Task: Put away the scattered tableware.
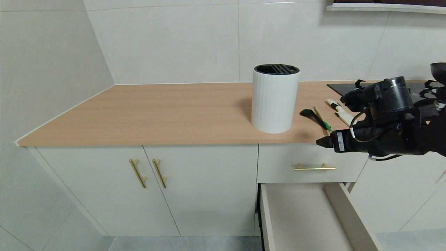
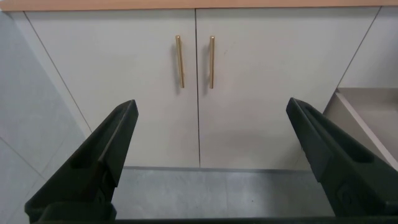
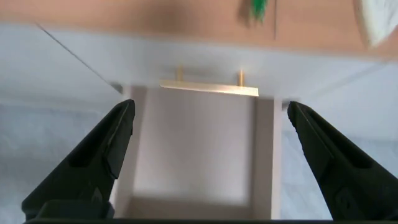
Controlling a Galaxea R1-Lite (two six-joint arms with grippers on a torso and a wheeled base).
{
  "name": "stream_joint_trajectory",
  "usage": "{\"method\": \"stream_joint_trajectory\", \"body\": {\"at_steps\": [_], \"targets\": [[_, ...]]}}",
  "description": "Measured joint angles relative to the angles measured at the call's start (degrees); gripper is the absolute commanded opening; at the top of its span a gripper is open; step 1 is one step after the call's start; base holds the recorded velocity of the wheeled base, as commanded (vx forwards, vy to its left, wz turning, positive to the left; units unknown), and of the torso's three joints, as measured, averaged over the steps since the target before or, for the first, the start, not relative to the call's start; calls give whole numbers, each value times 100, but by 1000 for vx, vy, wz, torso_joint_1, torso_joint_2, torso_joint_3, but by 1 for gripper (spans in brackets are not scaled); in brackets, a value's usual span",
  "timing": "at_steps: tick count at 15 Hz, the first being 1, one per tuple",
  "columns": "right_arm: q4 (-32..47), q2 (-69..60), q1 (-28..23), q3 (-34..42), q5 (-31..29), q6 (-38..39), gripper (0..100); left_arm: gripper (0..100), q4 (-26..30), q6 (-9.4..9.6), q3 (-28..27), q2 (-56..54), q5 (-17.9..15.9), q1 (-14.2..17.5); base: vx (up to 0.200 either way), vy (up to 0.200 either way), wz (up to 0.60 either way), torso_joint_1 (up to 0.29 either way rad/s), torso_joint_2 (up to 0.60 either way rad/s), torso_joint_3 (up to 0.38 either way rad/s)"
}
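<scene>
A black spoon [image 1: 311, 114], thin chopsticks with a green band [image 1: 323, 121] and a white utensil [image 1: 339, 109] lie on the wooden counter [image 1: 167, 115], just right of a white ribbed holder [image 1: 275, 101] with a black slotted top. My right gripper [image 1: 324, 142] hovers at the counter's front edge, in front of these utensils. It is open and holds nothing [image 3: 205, 162], and the open lower drawer [image 3: 202, 155] lies beneath it. My left gripper [image 2: 211, 165] is open and holds nothing, low down, facing the cabinet doors [image 2: 196, 87].
The lower drawer [image 1: 303, 216] is pulled out below a shut drawer with a gold handle [image 1: 314, 168]. A double cabinet with two gold handles [image 1: 148, 172] sits to its left. A black hob [image 1: 345, 89] lies at the counter's back right. Tiled walls enclose the counter.
</scene>
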Motion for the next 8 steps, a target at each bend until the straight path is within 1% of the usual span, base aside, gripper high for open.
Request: {"method": "stream_joint_trajectory", "body": {"at_steps": [1, 3, 5, 8], "targets": [[193, 33, 41, -339, 2, 117, 100, 100, -2, 0, 0, 2, 2, 0, 0, 0, 0, 0, 0, 0], [507, 222, 146, -1053, -33, 712, 100, 100, 0, 0, 0, 0, 0, 0, 0, 0, 0, 0, 0, 0], [591, 494, 89, -1390, -110, 908, 100, 100, -2, 0, 0, 0, 0, 0, 0, 0, 0, 0, 0, 0], [600, 940, -195, -1790, -393, 1057, 100, 100, -2, 0, 0, 0, 0, 0, 0, 0, 0, 0, 0, 0]]}}
